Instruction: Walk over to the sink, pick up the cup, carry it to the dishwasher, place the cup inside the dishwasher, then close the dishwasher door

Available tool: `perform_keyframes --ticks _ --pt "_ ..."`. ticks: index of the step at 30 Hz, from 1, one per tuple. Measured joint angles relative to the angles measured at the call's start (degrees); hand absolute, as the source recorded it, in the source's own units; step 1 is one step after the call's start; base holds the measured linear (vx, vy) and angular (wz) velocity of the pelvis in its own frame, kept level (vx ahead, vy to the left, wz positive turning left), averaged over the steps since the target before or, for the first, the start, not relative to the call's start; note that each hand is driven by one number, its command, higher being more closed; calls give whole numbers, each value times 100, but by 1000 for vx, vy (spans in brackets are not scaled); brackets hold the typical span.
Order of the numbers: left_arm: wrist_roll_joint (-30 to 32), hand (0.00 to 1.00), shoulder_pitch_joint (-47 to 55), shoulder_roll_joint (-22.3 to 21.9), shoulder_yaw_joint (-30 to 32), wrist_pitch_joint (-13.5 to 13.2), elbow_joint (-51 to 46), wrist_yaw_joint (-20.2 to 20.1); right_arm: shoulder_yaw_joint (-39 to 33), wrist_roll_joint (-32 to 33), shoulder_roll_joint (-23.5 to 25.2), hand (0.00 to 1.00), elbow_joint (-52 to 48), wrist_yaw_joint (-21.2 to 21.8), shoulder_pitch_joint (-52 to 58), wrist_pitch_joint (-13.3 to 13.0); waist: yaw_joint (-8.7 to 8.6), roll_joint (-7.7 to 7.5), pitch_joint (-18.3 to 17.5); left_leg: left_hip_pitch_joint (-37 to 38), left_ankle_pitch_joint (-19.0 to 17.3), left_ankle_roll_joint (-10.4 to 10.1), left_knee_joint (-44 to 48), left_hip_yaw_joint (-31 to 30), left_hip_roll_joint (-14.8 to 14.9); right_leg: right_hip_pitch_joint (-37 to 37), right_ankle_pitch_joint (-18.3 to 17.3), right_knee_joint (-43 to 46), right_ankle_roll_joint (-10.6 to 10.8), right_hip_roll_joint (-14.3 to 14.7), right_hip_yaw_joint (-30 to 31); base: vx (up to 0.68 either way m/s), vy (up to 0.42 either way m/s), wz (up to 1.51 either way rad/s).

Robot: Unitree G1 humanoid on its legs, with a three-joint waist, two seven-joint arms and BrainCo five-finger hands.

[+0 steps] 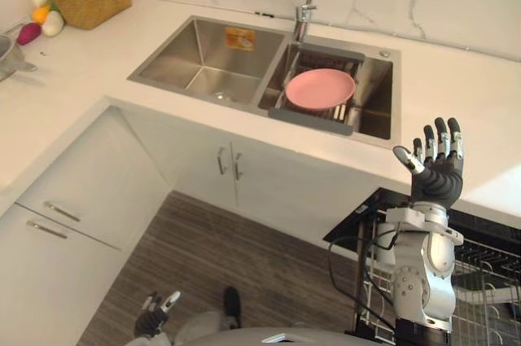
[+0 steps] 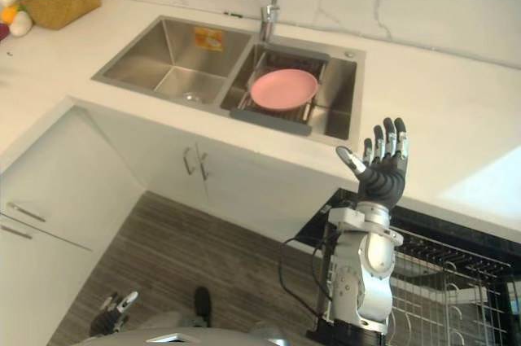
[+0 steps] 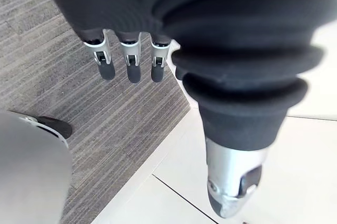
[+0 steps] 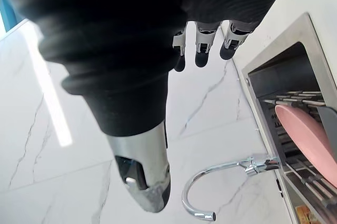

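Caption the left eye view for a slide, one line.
Right hand raised open near the dishwasher rack, left hand low; pink plate in the right basin of the sink.

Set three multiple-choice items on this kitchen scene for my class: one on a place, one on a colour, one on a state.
1. Where does the plate lie?
A. on the rack in the sink's right basin
B. in a basket
C. on the floor

2. What colour is it?
A. blue
B. pink
C. green

3. How is the right hand?
A. shut on a cup
B. shut on the plate
C. open and empty

Answers:
1 A: it rests on the rack's bars in that basin.
2 B: it shows pink in both eye views.
3 C: its fingers stand straight, raised by the counter's edge, holding nothing.
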Motion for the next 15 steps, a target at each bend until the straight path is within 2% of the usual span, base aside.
perform_keyframes --ticks 3,4,10,15 --pt "-34 0 31 -8 31 -67 0 -49 -7 -79 41 0 -209 -246 110 4 -42 -25 -89 23 -2 -14 -30 37 36 9 5 -9 4 25 18 -1 -73 -8" --pt "-382 0 216 -433 188 -442 -42 -277 -111 -508 249 0 -426 -873 503 -62 -46 105 -315 65 -51 -75 -37 382 143 96 272 -279 10 68 6 -10 -31 -3" --pt "-392 0 210 -432 132 -436 -40 -302 -98 -505 250 0 -421 -864 503 -62 -66 67 -288 67 -70 -53 -38 383 143 66 261 -260 -3 69 9 0 0 0" --pt "-616 0 176 -115 -438 -290 -1 -667 -98 -407 211 0 99 -841 288 -242 -49 13 -256 36 -44 -87 -35 505 200 -57 218 -252 -89 112 193 -9 -22 -13"
